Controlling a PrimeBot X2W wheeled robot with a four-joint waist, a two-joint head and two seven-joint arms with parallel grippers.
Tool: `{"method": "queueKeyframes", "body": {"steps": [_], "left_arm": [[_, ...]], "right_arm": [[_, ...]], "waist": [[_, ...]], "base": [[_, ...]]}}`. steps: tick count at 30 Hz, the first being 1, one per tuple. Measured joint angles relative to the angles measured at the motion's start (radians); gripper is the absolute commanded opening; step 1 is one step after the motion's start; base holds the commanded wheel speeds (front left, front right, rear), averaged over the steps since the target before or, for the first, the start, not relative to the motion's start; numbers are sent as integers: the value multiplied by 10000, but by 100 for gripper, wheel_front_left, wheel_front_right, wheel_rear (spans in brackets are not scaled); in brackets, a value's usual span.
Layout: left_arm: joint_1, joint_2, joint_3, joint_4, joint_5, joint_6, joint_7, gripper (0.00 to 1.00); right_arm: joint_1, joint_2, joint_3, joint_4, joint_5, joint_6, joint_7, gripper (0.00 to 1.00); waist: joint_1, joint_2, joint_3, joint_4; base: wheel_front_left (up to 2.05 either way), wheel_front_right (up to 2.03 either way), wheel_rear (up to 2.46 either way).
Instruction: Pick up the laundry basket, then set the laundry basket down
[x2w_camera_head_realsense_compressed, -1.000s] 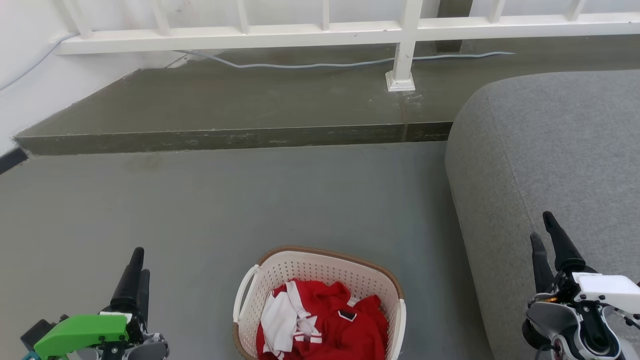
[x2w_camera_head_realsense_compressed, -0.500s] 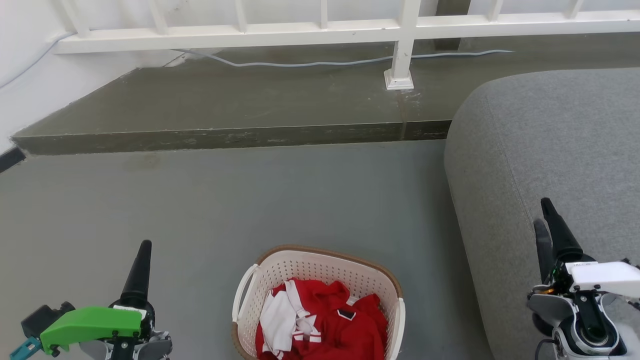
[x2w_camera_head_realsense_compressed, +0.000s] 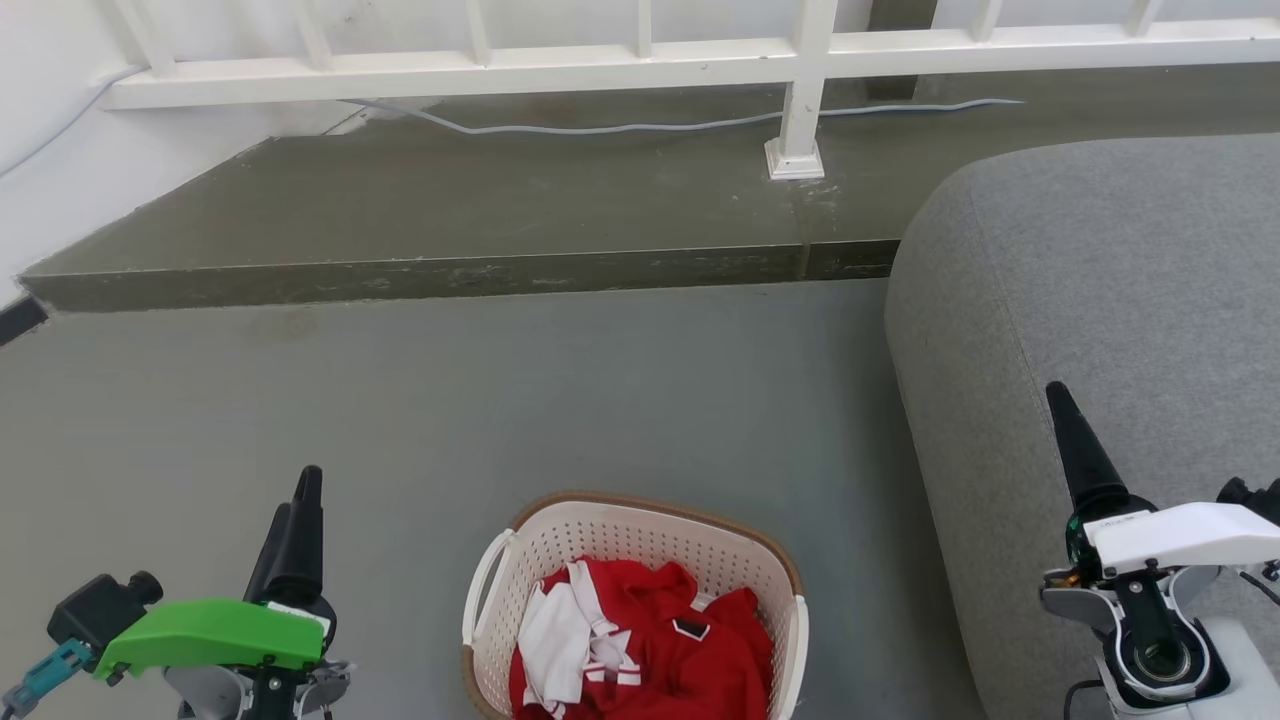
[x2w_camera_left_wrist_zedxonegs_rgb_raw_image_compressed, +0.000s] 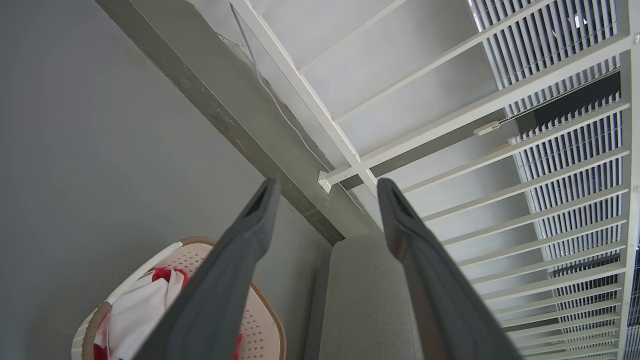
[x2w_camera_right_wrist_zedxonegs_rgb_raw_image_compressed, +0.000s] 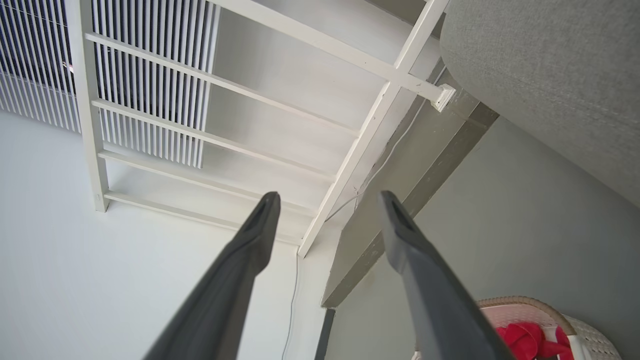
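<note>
To either side of the laundry basket (x2w_camera_head_realsense_compressed: 655, 540), we see the robot's two claws held in the air, neither touching it. The basket stands upright on the grey floor (x2w_camera_head_realsense_compressed: 500, 400), with its brown rim (x2w_camera_head_realsense_compressed: 610, 496) uppermost and a white handle (x2w_camera_head_realsense_compressed: 480, 585) on each flank. Its near end is cut off by the bottom edge of the head view. Inside it lies a crumpled red garment (x2w_camera_head_realsense_compressed: 700, 660), with a white cloth (x2w_camera_head_realsense_compressed: 560, 630) bunched on the side nearer the left claw.

The left claw (x2w_camera_head_realsense_compressed: 297, 490), under a green housing (x2w_camera_head_realsense_compressed: 210, 635), is left of the basket and well apart from it, its fingers pointing away from the robot. The right claw (x2w_camera_head_realsense_compressed: 1056, 395), under a white housing (x2w_camera_head_realsense_compressed: 1190, 530), is right of the basket and also well apart. We see it against the grey sofa (x2w_camera_head_realsense_compressed: 1100, 280), which sits near the basket's right side.

In each wrist view we find the two dark fingers spread, with a clear gap between the tips and nothing held. The left wrist view catches the basket low down, partly behind one finger. The right wrist view catches the rim and a scrap of red in its lower right corner.

Beyond the basket, we note a raised dark step (x2w_camera_head_realsense_compressed: 450, 210), a pale cable (x2w_camera_head_realsense_compressed: 600, 128) trailing along it, and a white railing (x2w_camera_head_realsense_compressed: 600, 65) behind.
</note>
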Motion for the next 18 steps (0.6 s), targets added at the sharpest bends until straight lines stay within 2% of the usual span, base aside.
{"method": "queueKeyframes", "body": {"steps": [10,18], "left_arm": [[-5,6,-257,-297,1753,251,-357,100],[-12,-10,-383,-564,2606,336,-583,100]], "right_arm": [[-147,-228,456,-2,-1580,2,-357,100],[-240,-232,500,-50,-2504,2,-566,100]], "waist": [[0,0,17,-82],[0,0,38,-140]], "base": [[0,0,0],[0,0,0]]}}
